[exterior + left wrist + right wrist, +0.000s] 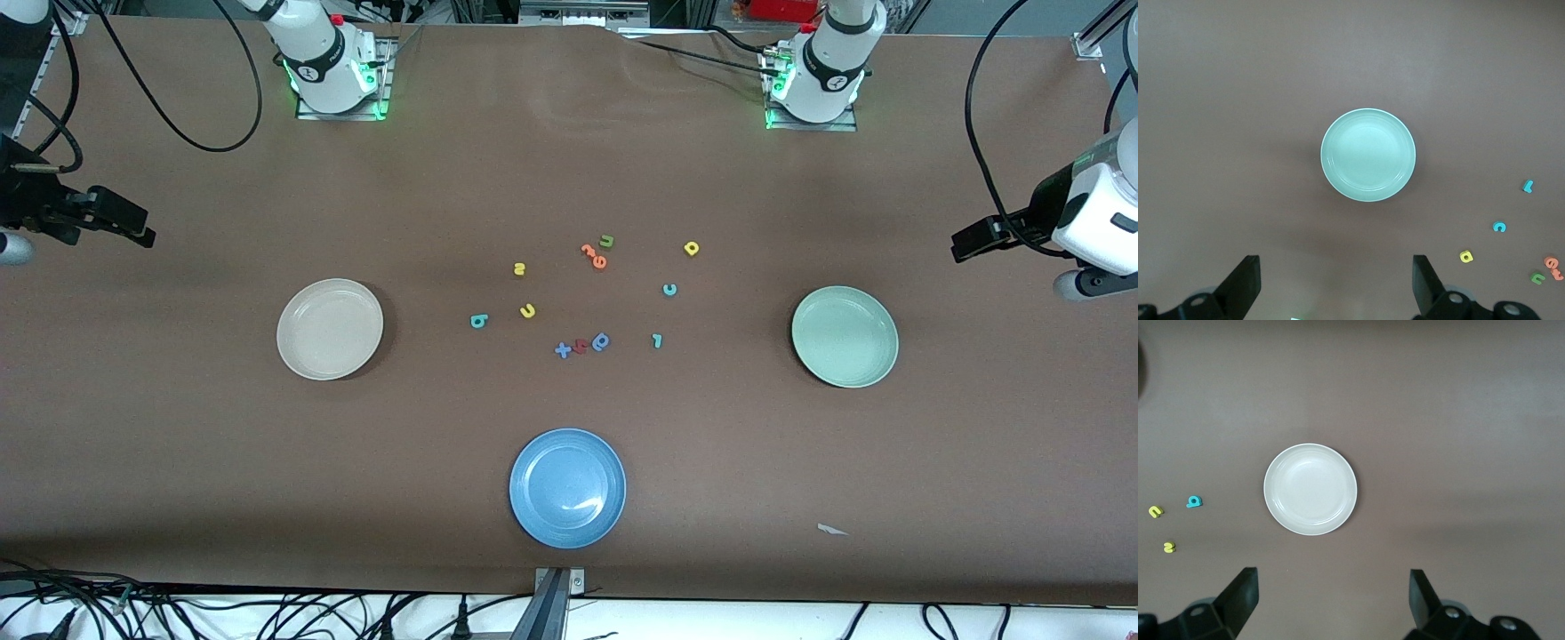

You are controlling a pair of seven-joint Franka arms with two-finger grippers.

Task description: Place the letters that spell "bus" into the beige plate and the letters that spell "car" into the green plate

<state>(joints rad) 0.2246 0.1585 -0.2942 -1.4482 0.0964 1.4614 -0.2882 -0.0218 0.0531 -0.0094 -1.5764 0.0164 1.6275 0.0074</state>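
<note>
My left claw (1335,287) hangs wide and empty high over the round pale mint-green shallow plate (845,336), and my right claw (1331,603), equally wide and empty, hangs over the round cream-beige shallow plate (330,328). Between the plates, scattered flat on the brown worktop (178,444), lie the tiny foam letters: teal "b" (479,321), yellow "u" (527,310), yellow "s" (519,268), teal "c" (669,289), yellow "a" (692,249), teal "r" (657,340). I judge them featherlight, soft and springy; pinching across each letter's outer edges, low against the surface, seems safest. Neither plate holds anything yet.
</note>
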